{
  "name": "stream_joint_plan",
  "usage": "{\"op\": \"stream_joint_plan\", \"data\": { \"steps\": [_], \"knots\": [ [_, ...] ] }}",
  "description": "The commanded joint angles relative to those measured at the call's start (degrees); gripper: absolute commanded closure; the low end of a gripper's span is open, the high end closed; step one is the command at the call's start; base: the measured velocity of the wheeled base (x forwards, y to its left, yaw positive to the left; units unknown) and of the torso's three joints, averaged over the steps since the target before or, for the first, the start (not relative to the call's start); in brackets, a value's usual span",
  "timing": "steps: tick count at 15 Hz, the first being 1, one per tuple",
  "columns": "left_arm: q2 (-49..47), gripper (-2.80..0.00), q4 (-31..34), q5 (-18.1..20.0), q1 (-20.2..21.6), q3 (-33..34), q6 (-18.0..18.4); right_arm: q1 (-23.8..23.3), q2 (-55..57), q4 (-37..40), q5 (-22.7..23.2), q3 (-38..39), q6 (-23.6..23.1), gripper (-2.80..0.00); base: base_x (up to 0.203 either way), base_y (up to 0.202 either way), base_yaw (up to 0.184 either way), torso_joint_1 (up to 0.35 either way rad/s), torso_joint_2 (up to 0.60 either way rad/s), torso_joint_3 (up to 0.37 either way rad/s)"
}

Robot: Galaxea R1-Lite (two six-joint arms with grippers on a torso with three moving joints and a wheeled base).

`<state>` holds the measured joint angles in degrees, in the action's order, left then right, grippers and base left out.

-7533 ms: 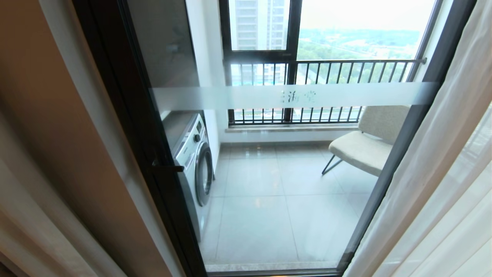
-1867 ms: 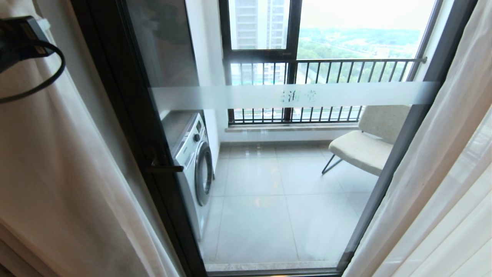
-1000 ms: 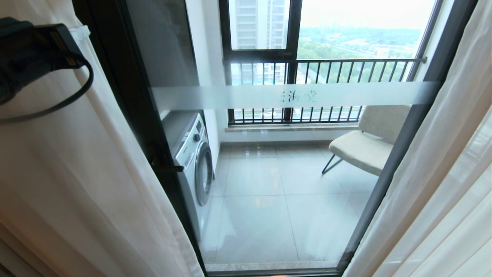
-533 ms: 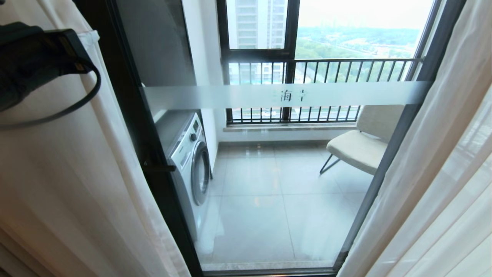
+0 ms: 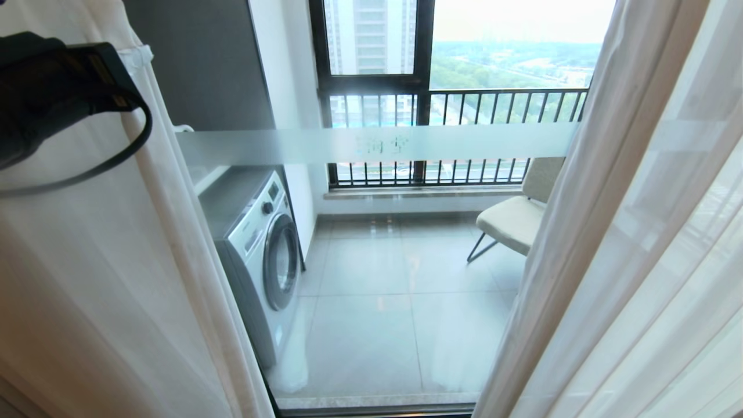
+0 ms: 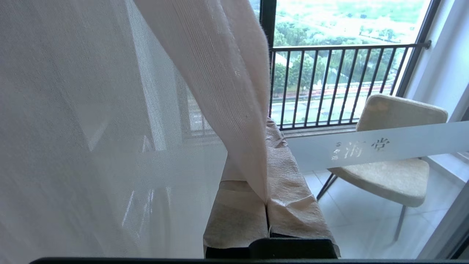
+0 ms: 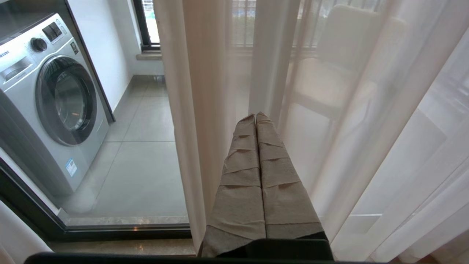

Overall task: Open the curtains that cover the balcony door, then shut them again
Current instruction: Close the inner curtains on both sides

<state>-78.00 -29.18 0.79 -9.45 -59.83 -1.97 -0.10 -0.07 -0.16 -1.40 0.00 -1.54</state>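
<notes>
Beyond the balcony door (image 5: 371, 302) lies a tiled balcony with a washing machine (image 5: 255, 249) on the left, a pale chair (image 5: 511, 220) on the right and a barred railing behind; a frosted band crosses the glass at mid-height. Hanging between robot and glass are the curtains, in two halves with a central gap: the left sheer panel (image 5: 104, 290) fills the left third of the head view and the right sheer panel (image 5: 627, 261) the right third, both running floor to ceiling, so their long axis is vertical. Their inner edges slope toward each other near the floor, leaving the middle of the glass uncovered. Left gripper (image 6: 267, 205) is raised high at the left panel's inner edge; its wrist view shows the paper-wrapped fingers pressed together with a fold of sheer pinched in the seam between them. Right gripper (image 7: 256, 121) is clenched on nothing; its tips point at a fold of the right panel, but contact cannot be confirmed. Judgement: the closing stage is in hand. The left arm has the cloth, and the uncovered glass lies to its right, so the coming travel runs sideways, across the panel's hang.
</notes>
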Motion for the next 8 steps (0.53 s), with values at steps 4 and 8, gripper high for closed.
{"op": "stream_joint_plan", "data": {
  "steps": [4,8],
  "knots": [
    [1.54,0.00,1.84,0.00,-0.13,0.05,-0.05,0.01,0.07,-0.02,0.00,0.00,0.04,0.00,0.000,-0.192,0.002,0.003,0.00,0.001],
    [1.98,0.00,1.84,-0.09,-0.92,0.53,-0.05,-0.07,0.07,-0.02,0.00,0.00,0.01,0.00,0.000,-0.190,0.002,0.002,0.00,0.002]
  ]
}}
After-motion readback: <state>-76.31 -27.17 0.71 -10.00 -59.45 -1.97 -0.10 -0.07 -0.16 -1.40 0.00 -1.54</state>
